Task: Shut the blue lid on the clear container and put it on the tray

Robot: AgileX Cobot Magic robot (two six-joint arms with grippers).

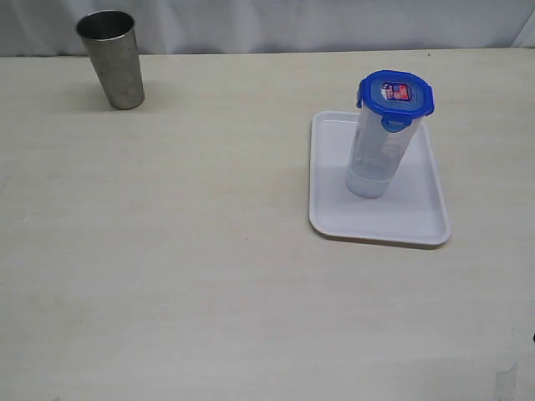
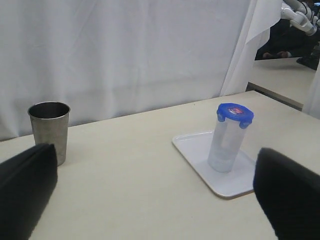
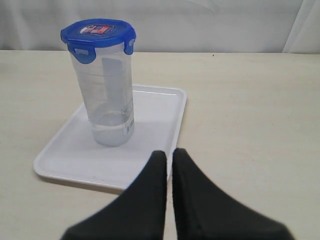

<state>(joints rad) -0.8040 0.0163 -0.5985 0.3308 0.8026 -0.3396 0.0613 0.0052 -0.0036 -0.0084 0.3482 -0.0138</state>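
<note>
Lidded and on the tray, with both hands well clear!

The clear container (image 1: pixel 372 163) stands upright on the tray (image 1: pixel 418 221), toward its far end, with the blue lid (image 1: pixel 396 92) sitting square on top and the flaps I can see folded down. The left hand (image 2: pixel 155 152) hangs over the counter (image 1: pixel 167 251) with its jaws spread wide and nothing between them, and the grey metal cup (image 1: pixel 113 58) is off near its side. The right hand (image 3: pixel 169 152) is pinched fully together on nothing, just short of the tray's near rim. By my read, this is the finish: closing and placing both look done. All the next move calls for is keeping the arms away from that tall, tippy container. Whether every flap is snapped home, I can't tell.
</note>
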